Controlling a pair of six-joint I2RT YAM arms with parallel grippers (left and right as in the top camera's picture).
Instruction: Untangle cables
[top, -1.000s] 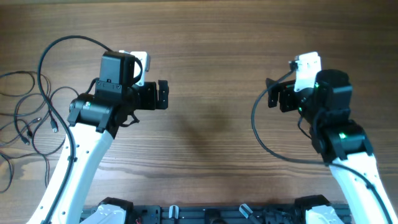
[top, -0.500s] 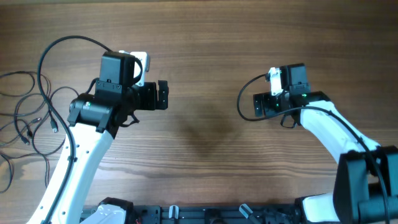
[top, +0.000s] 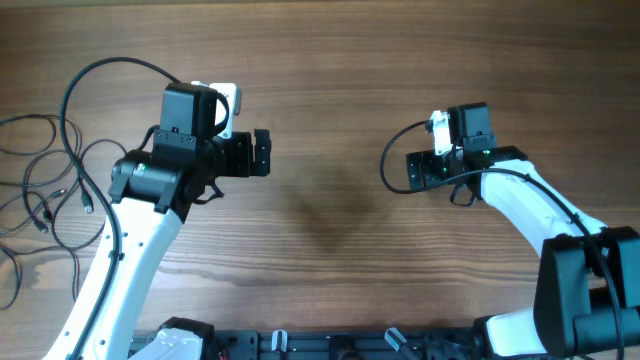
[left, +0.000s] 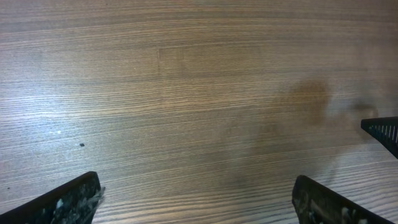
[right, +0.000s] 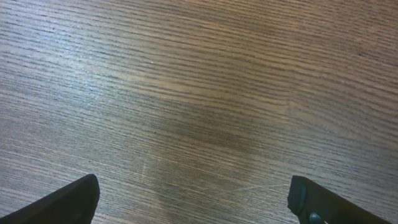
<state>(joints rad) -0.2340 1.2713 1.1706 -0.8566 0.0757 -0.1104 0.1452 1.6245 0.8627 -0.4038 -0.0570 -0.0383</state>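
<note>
The cables (top: 42, 196) are a loose tangle of thin black cords with small plug ends (top: 88, 205), lying at the table's far left edge in the overhead view. My left gripper (top: 262, 153) hovers to their right, pointing toward the table's middle, well apart from them. Its jaws stand wide open in the left wrist view (left: 196, 205), with only bare wood between them. My right gripper (top: 415, 170) faces it from the right, also open (right: 196, 202) over bare wood. Neither wrist view shows the cables.
The wooden table (top: 330, 60) fills the scene. A thick black cable (top: 100, 65) loops from the left gripper head, and another (top: 385, 172) loops from the right one. A black rail (top: 330, 345) runs along the front edge. The right gripper's fingertip (left: 382, 129) shows in the left wrist view.
The right arm has lowered its gripper close to the table top, then held still. The left arm and the cables have not moved. Both grippers stay open.
</note>
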